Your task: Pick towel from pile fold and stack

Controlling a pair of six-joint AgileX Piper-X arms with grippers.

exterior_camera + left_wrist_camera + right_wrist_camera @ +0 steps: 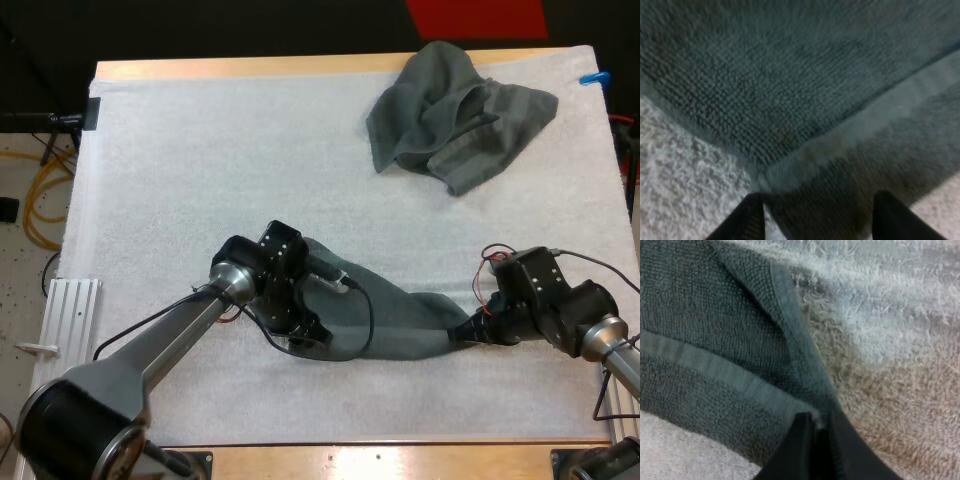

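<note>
The near towel (400, 315) lies stretched in a rumpled band across the near part of the white mat (200, 160), between the two arms. The crumpled towel (455, 110) sits well apart from it, at the far right of the tabletop (300, 67). The right hand (821, 426) is clenched on the near towel's right end, its fingers pinching the hemmed corner with only a thin bite of cloth between them. The left hand (820, 222) is released: its fingers stand apart over the towel's left end, straddling a hem band and pressing on nothing. My reading is that the towel is being laid out and gripped for its fold, so the task looks early, with folding and stacking not yet done. The chief risk is the right hand's shallow hold, since a pull toward the left or a lift could draw the corner out from between the fingers. The left hand could also close on a single layer, or snag the mat's pile along with the cloth, because its fingertips sit low at the towel's edge with the mat just beside them. The cloth between the hands is bunched rather than flat, so a fold begun from here would likely come out skewed.
</note>
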